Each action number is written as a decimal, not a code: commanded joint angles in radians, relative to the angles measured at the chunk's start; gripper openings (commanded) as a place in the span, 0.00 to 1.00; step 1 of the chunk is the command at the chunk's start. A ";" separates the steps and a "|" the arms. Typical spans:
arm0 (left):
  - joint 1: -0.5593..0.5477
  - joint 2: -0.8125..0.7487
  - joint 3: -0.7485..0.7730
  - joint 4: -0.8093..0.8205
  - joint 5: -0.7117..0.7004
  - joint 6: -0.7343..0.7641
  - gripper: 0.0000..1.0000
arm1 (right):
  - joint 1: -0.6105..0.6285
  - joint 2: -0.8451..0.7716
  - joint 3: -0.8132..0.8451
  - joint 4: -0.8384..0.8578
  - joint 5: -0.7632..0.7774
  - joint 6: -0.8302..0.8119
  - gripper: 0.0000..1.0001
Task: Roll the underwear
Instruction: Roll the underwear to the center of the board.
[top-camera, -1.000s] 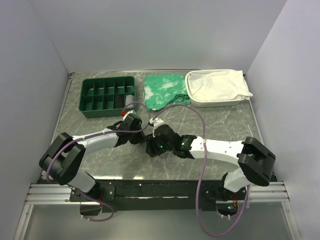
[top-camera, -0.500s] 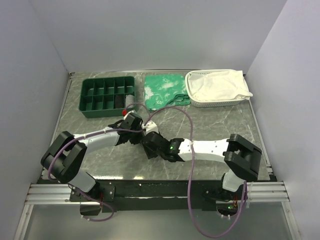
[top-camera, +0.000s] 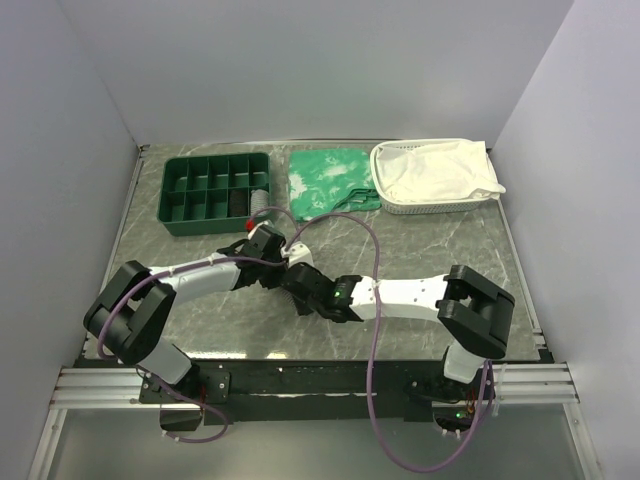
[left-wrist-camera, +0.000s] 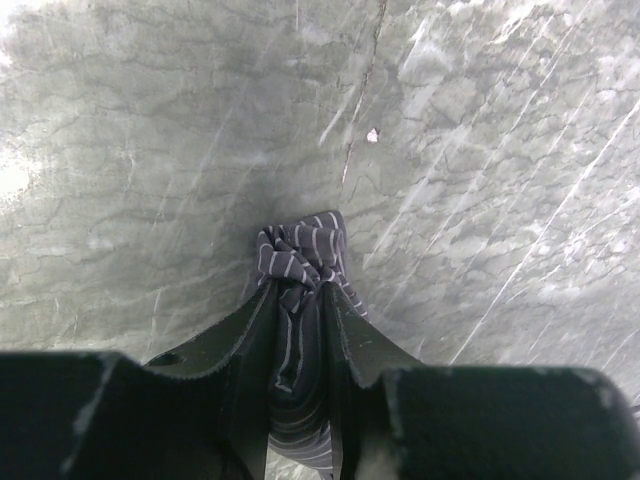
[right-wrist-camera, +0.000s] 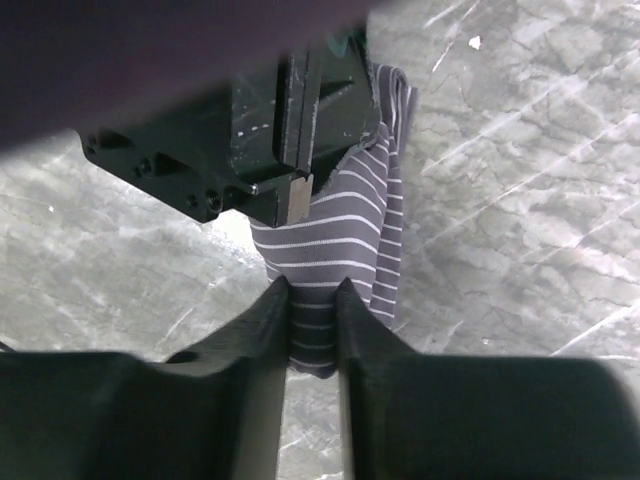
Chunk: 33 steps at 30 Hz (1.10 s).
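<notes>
Evidently soft and limp, the grey pinstriped fabric underwear (left-wrist-camera: 300, 250) lies bunched near the green compartmented plastic tray (top-camera: 167, 190); left gripper (left-wrist-camera: 300, 295) and right gripper (right-wrist-camera: 312, 292) each clamp its thick folds, likely the surest hold.

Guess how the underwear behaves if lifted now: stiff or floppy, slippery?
Probably floppy: the underwear bunches into soft folds where the left jaws pinch it, so free ends would sag. Likely light: the cloth looks thin at the right jaws. Slipping seems unlikely, since both pinch gathered fabric.
</notes>
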 joint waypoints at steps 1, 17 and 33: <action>-0.002 0.018 0.020 -0.027 0.008 0.014 0.27 | -0.017 -0.018 -0.030 0.036 -0.045 0.019 0.17; 0.004 -0.163 -0.051 -0.012 -0.133 -0.034 0.71 | -0.241 -0.051 -0.250 0.314 -0.511 0.166 0.07; 0.001 -0.435 -0.313 0.183 -0.161 -0.086 0.78 | -0.395 0.053 -0.317 0.380 -0.721 0.407 0.07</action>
